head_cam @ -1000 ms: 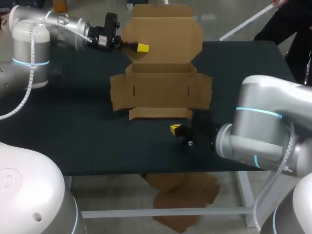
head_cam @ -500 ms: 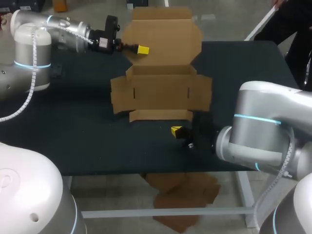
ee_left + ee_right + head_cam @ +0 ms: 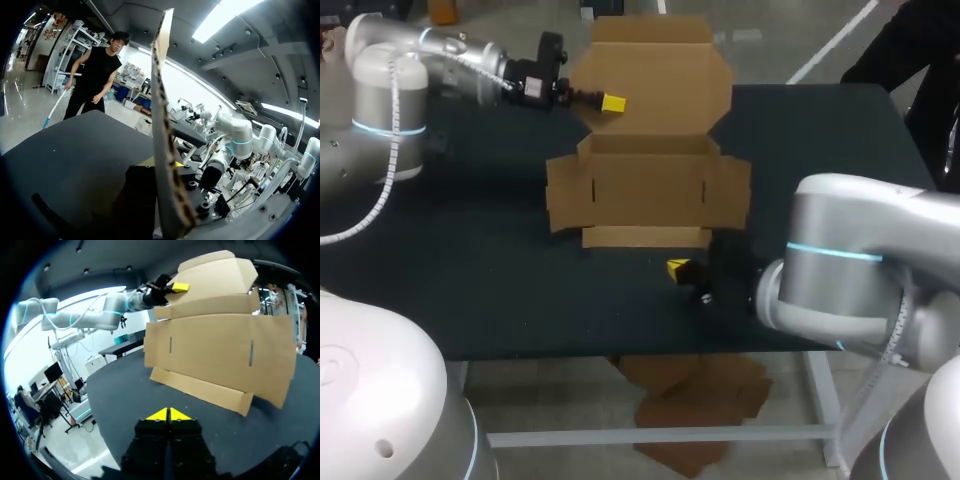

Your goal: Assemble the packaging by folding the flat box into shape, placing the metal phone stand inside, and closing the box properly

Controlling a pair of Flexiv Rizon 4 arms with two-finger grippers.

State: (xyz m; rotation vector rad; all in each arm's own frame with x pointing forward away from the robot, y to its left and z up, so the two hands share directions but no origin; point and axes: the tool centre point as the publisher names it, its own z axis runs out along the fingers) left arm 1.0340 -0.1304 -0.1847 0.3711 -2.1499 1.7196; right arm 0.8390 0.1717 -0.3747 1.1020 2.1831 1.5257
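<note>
Left end effector [image 3: 607, 101] was clamped on the left edge of the cardboard box [image 3: 648, 190] lid [image 3: 655, 80], holding it up over the tabletop [image 3: 470, 280]. Right end effector [image 3: 678, 268], pinched shut and empty, sat just near of the front flap [image 3: 648, 236]. I'd fold that flap up slowly so the box doesn't skid.

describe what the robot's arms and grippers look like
The left arm and right arm are smooth silver-grey tubes with rounded joints, each ringed by a glowing cyan band. A white ribbed cable runs along each. The left gripper and right gripper are black with bright yellow tips.
</note>
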